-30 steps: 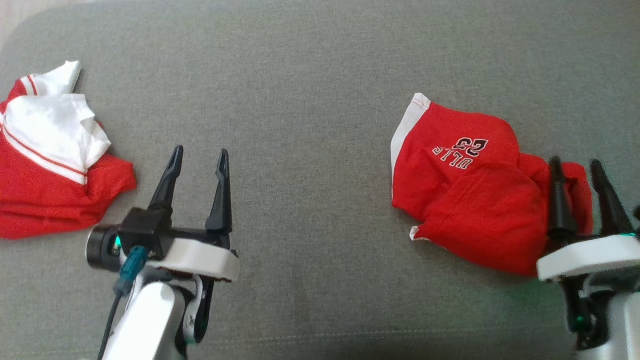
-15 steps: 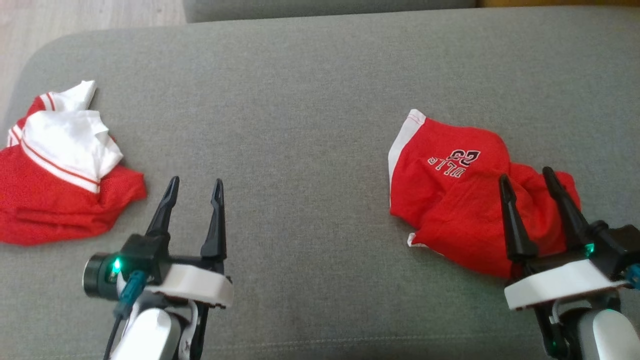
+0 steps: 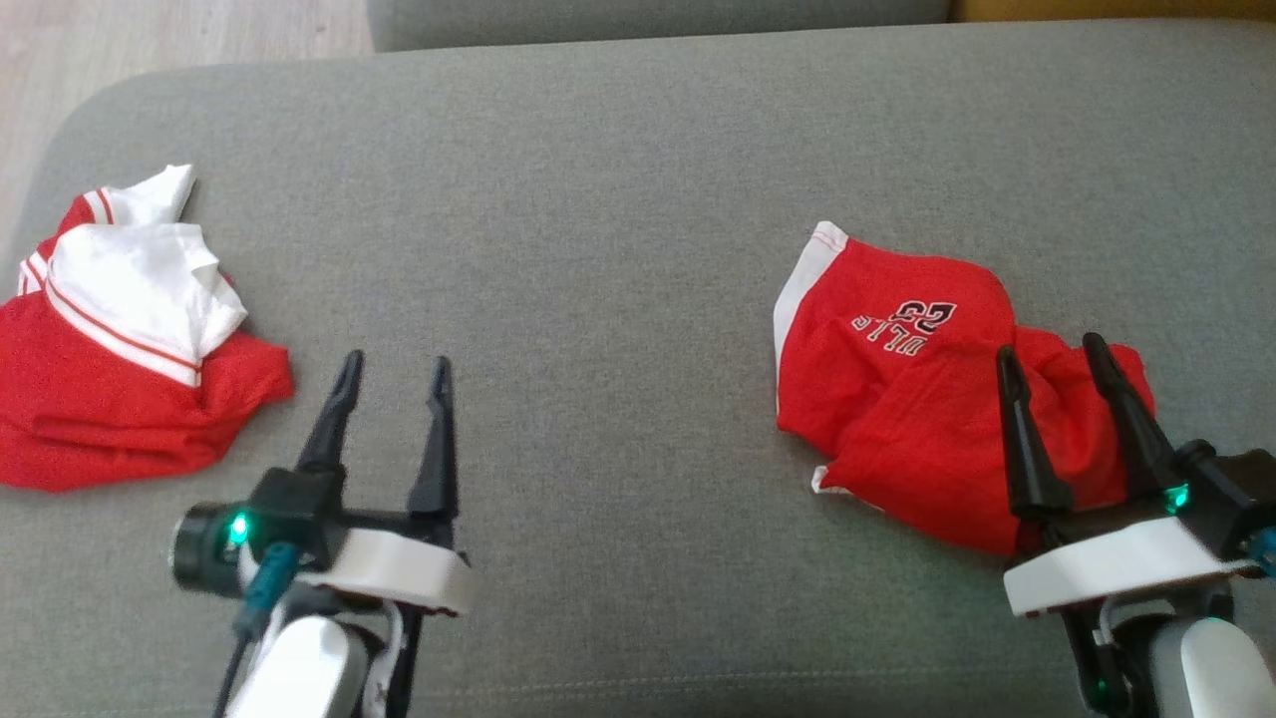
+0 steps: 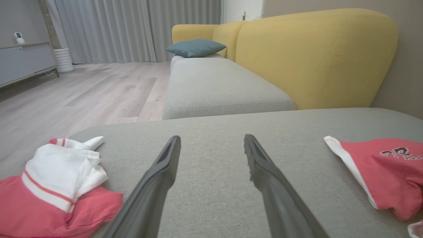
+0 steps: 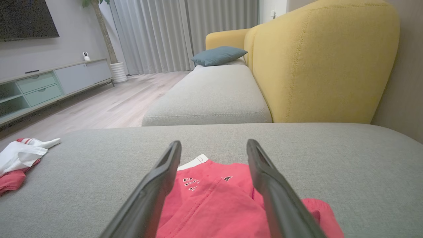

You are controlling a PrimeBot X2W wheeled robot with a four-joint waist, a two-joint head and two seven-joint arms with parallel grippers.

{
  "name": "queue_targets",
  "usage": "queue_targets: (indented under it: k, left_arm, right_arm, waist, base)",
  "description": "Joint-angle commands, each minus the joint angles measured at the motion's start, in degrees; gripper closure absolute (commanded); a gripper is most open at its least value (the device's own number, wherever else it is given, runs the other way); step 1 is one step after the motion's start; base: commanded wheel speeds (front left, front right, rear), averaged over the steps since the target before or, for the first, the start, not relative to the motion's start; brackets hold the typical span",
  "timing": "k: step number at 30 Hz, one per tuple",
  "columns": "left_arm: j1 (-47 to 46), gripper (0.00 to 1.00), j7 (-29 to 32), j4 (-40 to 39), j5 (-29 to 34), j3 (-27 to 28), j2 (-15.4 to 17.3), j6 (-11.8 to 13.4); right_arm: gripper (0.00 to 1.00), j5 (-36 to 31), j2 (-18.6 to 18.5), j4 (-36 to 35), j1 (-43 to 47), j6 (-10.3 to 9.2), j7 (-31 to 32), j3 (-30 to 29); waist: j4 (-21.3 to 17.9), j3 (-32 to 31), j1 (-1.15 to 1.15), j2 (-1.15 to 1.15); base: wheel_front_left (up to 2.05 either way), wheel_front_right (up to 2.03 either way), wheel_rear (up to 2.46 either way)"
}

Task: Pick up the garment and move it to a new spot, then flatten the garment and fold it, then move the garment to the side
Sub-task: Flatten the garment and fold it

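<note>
Crumpled red shorts (image 3: pixel 897 399) with a white hem lie near the right edge of the woven grey cushion (image 3: pixel 618 249). The right gripper (image 3: pixel 1047 351) spreads tapered fingers over them; the left gripper (image 3: pixel 397 361) gapes, empty.

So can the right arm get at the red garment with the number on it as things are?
Probably yes. The right gripper is open, with its fingers over the near part of the numbered red garment, and nothing lies between them on the grey cushion.
</note>
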Motion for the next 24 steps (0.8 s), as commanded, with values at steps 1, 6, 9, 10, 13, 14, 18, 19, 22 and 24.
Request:
queue_targets:
  k: [1,6,9,10,13,14,18,19,22,24]
  left_arm:
    - [-1.8,0.00,-0.1,-2.2,0.4,1.8,1.0,-0.2]
    - [-5.8,0.00,2.5,-2.8,0.8,-4.5,-1.6,-4.6]
    - [-9.0,0.00,5.5,-1.4,0.7,-9.8,-4.6,-8.5]
    - [-10.0,0.00,6.6,-0.6,0.5,-11.4,-5.5,-9.7]
    - [-14.1,0.00,10.6,3.5,-1.1,-16.7,-8.1,-13.9]
    - [-15.0,0.00,11.5,4.7,-1.6,-17.6,-8.5,-14.6]
    - [-18.4,0.00,14.4,9.8,-4.0,-20.4,-9.4,-16.6]
    - [-19.1,0.00,14.8,11.0,-4.6,-20.9,-9.5,-16.9]
    - [-21.1,0.00,15.4,14.1,-6.2,-22.2,-9.7,-17.4]
    - [-22.2,0.00,15.6,16.4,-7.2,-22.9,-9.7,-17.5]
  right_arm:
    - [0.00,0.4,-0.3,-2.3,-0.2,0.22,-0.1,1.0]
    - [0.00,0.2,-0.4,-2.8,-0.3,0.22,0.5,0.3]
    - [0.00,-0.1,-0.4,-3.3,-0.8,0.22,0.7,-0.1]
    - [0.00,-0.2,-0.4,-3.6,-1.0,0.22,0.9,-0.2]
    - [0.00,-0.4,-0.3,-4.3,-2.1,0.22,1.2,-0.3]
    - [0.00,-0.3,-0.2,-4.3,-2.3,0.22,1.4,-0.1]
    - [0.00,0.1,0.0,-3.9,-3.3,0.22,1.3,0.4]
    - [0.00,0.2,0.0,-3.8,-3.5,0.22,1.2,0.6]
    - [0.00,0.6,0.3,-3.3,-3.9,0.22,0.8,0.6]
    - [0.00,0.9,0.4,-2.9,-4.0,0.22,0.4,0.7]
  waist:
    - [0.0,0.2,0.00,0.00]
    - [-1.0,1.7,0.00,0.00]
    - [-2.3,2.9,0.00,0.00]
    - [-2.9,3.4,0.00,0.00]
    - [-5.7,5.4,0.00,0.00]
    - [-6.7,5.9,0.00,0.00]
    - [-9.7,7.7,0.00,0.00]
    - [-10.4,8.0,0.00,0.00]
    - [-12.2,9.0,0.00,0.00]
    - [-13.1,9.5,0.00,0.00]
  base:
    - [0.00,0.00,0.00]
    - [0.00,0.00,0.00]
    - [0.00,0.00,0.00]
    - [0.00,0.00,0.00]
    - [0.00,0.00,0.00]
    - [0.00,0.00,0.00]
    - [0.00,0.00,0.00]
    - [0.00,0.00,0.00]
    - [0.00,0.00,0.00]
    - [0.00,0.00,0.00]
